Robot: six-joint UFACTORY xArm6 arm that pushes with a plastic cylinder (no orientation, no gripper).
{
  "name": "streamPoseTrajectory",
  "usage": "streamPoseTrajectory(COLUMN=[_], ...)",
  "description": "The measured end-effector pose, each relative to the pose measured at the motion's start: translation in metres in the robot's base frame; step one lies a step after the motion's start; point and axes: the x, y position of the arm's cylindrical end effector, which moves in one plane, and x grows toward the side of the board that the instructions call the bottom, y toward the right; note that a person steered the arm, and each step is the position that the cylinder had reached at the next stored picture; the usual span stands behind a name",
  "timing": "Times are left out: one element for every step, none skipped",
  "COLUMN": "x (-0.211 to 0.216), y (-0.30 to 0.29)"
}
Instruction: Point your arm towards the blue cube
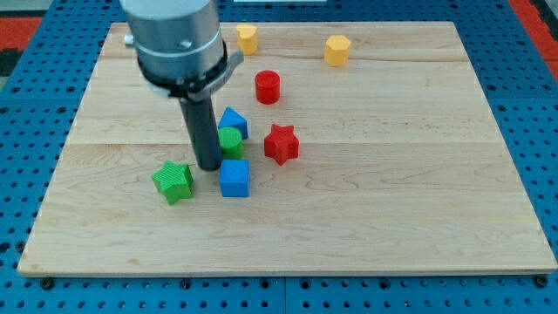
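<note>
My tip (209, 167), a bare rod gripping nothing, is sitting just left of the blue cube (234, 178), left of board centre; nudging gently right.

Pale wooden board (392, 201), blue perforated surface (35, 78) around it, red strip (534, 13) in the view's top-right corner

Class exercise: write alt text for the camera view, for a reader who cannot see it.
A dark rod's tip rests on a wooden board, just left of a blue cube, with a green star further left. Other blue, green, red and yellow blocks lie beyond.
</note>
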Motion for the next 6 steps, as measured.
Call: streamPoseTrajectory(x=[0.032,0.094,0.114,0.115,0.108,0.057], y=[-0.008,-0.002,0.019,0.082,0.056,0.042])
